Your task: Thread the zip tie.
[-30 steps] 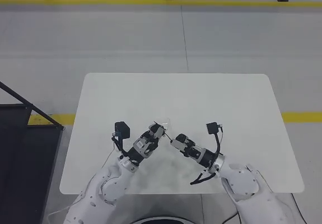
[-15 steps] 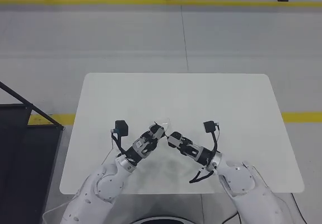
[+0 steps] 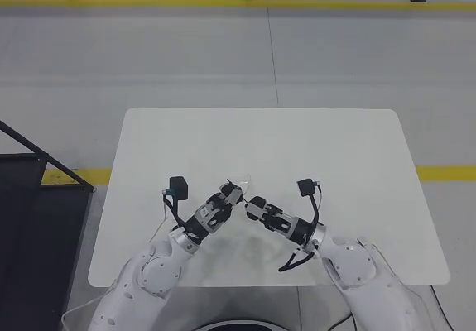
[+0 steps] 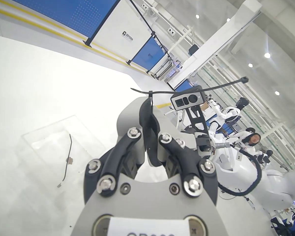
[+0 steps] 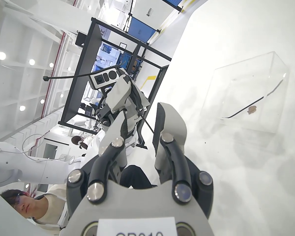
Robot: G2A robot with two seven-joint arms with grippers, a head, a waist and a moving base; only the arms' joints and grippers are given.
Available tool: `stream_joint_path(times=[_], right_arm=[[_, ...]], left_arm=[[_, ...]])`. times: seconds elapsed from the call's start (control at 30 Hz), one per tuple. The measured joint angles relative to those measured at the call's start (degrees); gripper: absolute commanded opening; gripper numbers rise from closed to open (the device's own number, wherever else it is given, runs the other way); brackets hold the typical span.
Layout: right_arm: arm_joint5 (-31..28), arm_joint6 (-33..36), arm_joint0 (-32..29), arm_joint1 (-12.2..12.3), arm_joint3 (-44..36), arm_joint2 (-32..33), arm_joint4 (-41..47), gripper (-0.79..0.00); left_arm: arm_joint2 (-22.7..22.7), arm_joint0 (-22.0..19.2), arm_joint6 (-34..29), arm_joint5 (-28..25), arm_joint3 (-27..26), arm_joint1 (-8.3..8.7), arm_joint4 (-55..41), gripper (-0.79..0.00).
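A black frame [image 3: 6, 207] stands on the floor left of the white surface [image 3: 345, 149]. A yellow line [image 3: 461, 172] on the floor runs behind the surface on both sides.

The left gripper [image 3: 230, 195] hangs over the near middle of the surface, pointing far and right. In its wrist view its fingers [image 4: 143, 114] are pressed together on the black zip tie [image 4: 162, 92], with the strap standing out just past the tips. From there the tie runs crosswise. A short thin end sticks out to one side, and the long part arches away to the other side and ends in a small square head.

Just right of it, the right gripper [image 3: 252, 203] points far and left, so the two grippers face each other tip to tip, very close. Its fingers [image 5: 166, 124] are spread. In the right wrist view the left gripper [image 5: 127, 99] sits just beyond them. A thin length of the tie [image 5: 146, 124] slants from it into the gap and ends near one finger. Whether it touches that finger cannot be told. The tie's head pokes out on the other side of the left gripper, clear of both.

A clear box [image 5: 280, 60] rests on the surface near the grippers. Inside it lies a second black strip [image 4: 68, 153], slightly bent, with a small tan scrap [image 5: 252, 109] beside it.
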Motion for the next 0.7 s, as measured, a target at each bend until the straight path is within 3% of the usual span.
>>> stream_joint_path(times=[0.03,0.07,0.17,0.27,0.57,0.63,0.7], right_arm=[[0.03,0.00,0.04,-0.02,0.02,-0.05,0.00,-0.662],[0.04,-0.04,0.07,-0.04,0.04,-0.13,-0.01,-0.693],[0.08,-0.22,0.13,-0.09,0.07,-0.31,-0.12,-0.711],[0.09,-0.36,0.18,-0.14,0.12,-0.41,-0.16,-0.785],[-0.22,-0.57,-0.02,-0.16,-0.18,-0.33,-0.38,-0.785],[-0.48,-0.70,-0.32,-0.12,-0.45,-0.16,-0.41,-0.785],[-0.60,-0.84,-0.62,-0.08,-0.72,0.05,-0.48,-0.785]], left_arm=[[-0.04,-0.01,-0.07,-0.06,0.01,0.00,-0.06,-0.785],[-0.09,-0.02,-0.15,-0.17,0.01,0.01,-0.11,-0.785],[-0.18,-0.02,-0.22,-0.37,0.05,0.01,-0.30,-0.785],[-0.29,-0.02,-0.28,-0.66,0.20,0.00,-0.75,-0.785],[-0.50,-0.01,-0.55,-0.64,0.27,-0.02,-1.22,-0.785],[-0.52,-0.01,-0.64,-0.58,0.24,-0.03,-1.26,-0.619],[-0.54,0.00,-0.73,-0.57,0.22,-0.04,-1.32,-0.536]])
